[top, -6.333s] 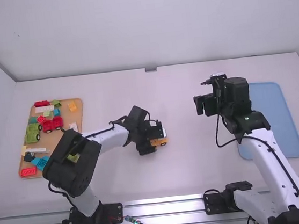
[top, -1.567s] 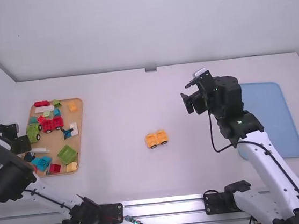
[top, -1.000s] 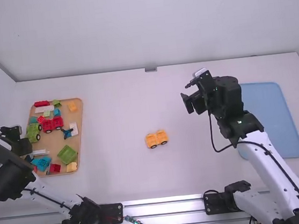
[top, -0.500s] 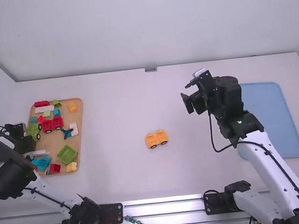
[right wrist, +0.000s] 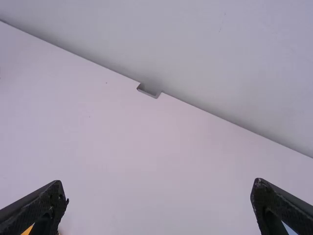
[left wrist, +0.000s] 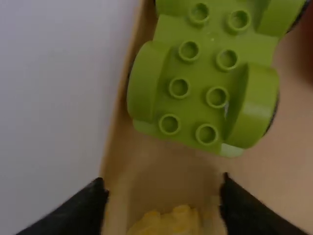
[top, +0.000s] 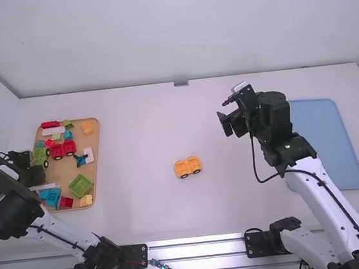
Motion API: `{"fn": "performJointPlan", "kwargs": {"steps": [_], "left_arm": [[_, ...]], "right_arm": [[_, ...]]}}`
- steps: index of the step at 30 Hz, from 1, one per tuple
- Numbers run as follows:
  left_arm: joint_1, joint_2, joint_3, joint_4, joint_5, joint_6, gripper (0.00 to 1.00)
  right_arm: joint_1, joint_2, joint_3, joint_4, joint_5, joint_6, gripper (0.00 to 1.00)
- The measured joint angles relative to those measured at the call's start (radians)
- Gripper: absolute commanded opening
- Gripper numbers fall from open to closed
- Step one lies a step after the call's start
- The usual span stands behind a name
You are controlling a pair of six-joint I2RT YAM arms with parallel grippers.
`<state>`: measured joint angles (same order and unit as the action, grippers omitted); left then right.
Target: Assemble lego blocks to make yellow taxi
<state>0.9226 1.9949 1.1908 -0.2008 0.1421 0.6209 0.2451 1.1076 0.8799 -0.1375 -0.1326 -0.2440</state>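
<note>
Left gripper [left wrist: 164, 188], fingers apart, has swung from the yellow chassis [top: 188, 166] (left sitting just below the high view's centre) to the tray [top: 60, 171] at far left. That yellow block [left wrist: 168, 223] near its fingers may be the taxi's next piece.

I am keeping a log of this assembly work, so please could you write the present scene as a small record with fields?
taxi part: orange-yellow wheeled base, on the table between the arms
left gripper: fingers apart, over the wooden tray's left edge
near its fingers: yellow block, lying in the tray
right gripper: fingers apart, above the table, nothing between them
wooden tray: loose blocks, green wheeled base, red wheeled base
blue tray: at the right, partly hidden by the right arm
</note>
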Motion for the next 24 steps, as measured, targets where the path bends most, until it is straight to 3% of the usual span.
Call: {"fn": "performJointPlan", "kwargs": {"steps": [1, 4, 12, 21, 24], "left_arm": [[0.000, 0.000, 0.000, -0.005, 0.011, 0.002, 0.76], [0.000, 0.000, 0.000, -0.023, 0.028, 0.013, 0.74], [-0.006, 0.000, 0.000, -0.046, 0.003, 0.055, 0.63], [-0.006, -0.003, 0.008, -0.069, 0.004, 0.137, 0.88], [-0.007, -0.004, 0.009, -0.071, 0.005, 0.171, 0.90]], "right_arm": [[0.000, 0.000, 0.000, 0.000, 0.001, 0.001, 0.99], [0.000, 0.000, 0.000, 0.000, 0.001, 0.001, 0.99], [0.000, 0.000, 0.000, 0.008, 0.001, 0.000, 0.99], [0.000, 0.000, 0.000, 0.007, 0.000, 0.000, 0.99], [0.000, 0.000, 0.000, 0.007, 0.000, 0.002, 0.99]]}}
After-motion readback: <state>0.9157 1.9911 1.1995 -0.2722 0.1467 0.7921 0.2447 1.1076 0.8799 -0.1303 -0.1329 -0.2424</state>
